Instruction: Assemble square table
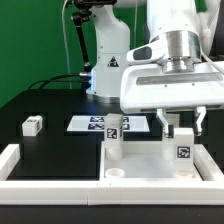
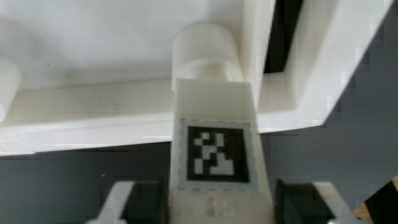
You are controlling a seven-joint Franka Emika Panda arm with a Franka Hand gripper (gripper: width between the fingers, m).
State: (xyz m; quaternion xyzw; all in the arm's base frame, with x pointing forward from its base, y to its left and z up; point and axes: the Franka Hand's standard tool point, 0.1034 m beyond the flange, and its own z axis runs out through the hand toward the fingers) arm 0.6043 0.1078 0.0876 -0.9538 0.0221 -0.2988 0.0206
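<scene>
Exterior view: the gripper hung over the part of the square table top toward the exterior view's right, with its fingers pointing down. The fingers were clenched on the gripped leg, a white leg with a black-and-white tag, held upright above the top. Whether its lower end touched the top could not be determined from this view. The top lay flat on the black tabletop, rim upward, with a round hole visible at its near corner. A second leg stood upright at the far corner of the top toward the exterior view's left, its tag facing the camera; whether it was seated in a hole could not be determined. A third leg lay on the tabletop well apart from the top, toward the exterior view's left. The marker board lay flat beyond the top, near the arm base. A white rail ran along the near edge of the tabletop. In the wrist view, the gripped leg extended from the gripper to a rounded corner of the square table top, just inside the raised rim. The fingers flanked the leg on both sides, beside its tag.
</scene>
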